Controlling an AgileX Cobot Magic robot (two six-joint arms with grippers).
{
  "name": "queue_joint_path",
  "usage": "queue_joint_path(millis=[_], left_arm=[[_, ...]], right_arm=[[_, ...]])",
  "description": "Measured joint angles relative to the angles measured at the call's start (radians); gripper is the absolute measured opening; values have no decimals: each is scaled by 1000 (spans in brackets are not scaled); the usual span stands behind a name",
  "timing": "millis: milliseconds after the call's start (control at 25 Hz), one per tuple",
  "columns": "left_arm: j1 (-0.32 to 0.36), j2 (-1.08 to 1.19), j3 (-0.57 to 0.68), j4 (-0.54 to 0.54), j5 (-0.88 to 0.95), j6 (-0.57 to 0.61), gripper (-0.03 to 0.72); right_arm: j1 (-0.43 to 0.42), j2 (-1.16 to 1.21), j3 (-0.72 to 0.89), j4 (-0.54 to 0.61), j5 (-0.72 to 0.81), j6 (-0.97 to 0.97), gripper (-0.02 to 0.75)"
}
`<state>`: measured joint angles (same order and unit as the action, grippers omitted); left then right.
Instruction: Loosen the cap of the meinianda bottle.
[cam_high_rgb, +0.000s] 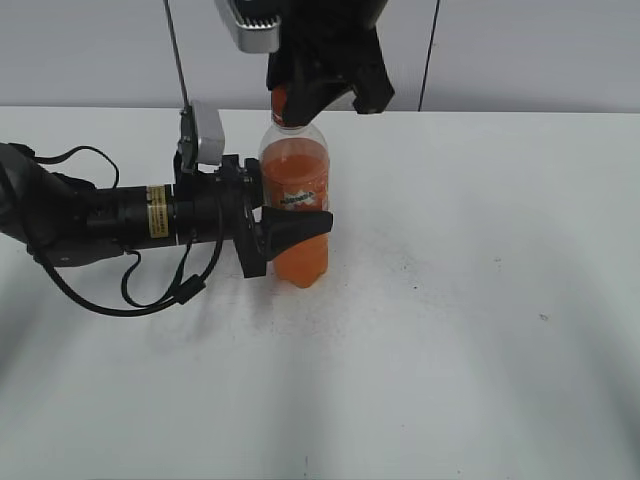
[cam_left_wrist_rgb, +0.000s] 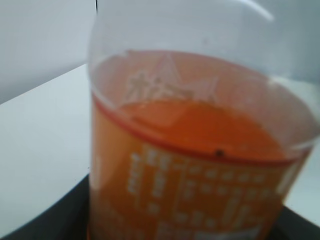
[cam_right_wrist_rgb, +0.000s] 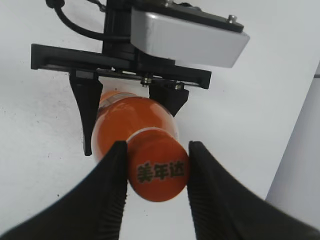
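Observation:
The meinianda bottle (cam_high_rgb: 295, 180) stands upright on the white table, clear plastic with orange soda and an orange label. It fills the left wrist view (cam_left_wrist_rgb: 200, 150). My left gripper (cam_high_rgb: 300, 235) comes in level from the left and is shut on the bottle's waist. The orange cap (cam_right_wrist_rgb: 158, 170), with dark characters on top, sits between the black fingers of my right gripper (cam_right_wrist_rgb: 157, 150), which hangs straight above the bottle (cam_right_wrist_rgb: 125, 120) and is shut on the cap. In the exterior view the right gripper (cam_high_rgb: 315, 95) hides most of the cap (cam_high_rgb: 280, 103).
The white table (cam_high_rgb: 480, 300) stretches to the right and front of the bottle, with a pale wall behind it. The left arm and its cables (cam_high_rgb: 100, 215) lie along the table on the left.

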<state>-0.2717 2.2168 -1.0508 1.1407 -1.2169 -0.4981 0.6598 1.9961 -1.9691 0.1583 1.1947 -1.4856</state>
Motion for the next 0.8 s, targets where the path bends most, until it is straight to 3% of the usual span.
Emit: queue_joint_path(millis=[280, 800], left_arm=[[-2, 0, -1, 7, -3, 0, 425], [-3, 0, -1, 30, -10, -22, 425]], right_arm=[[0, -11, 0, -6, 17, -101, 273], [0, -16, -1, -9, 32, -120, 274]])
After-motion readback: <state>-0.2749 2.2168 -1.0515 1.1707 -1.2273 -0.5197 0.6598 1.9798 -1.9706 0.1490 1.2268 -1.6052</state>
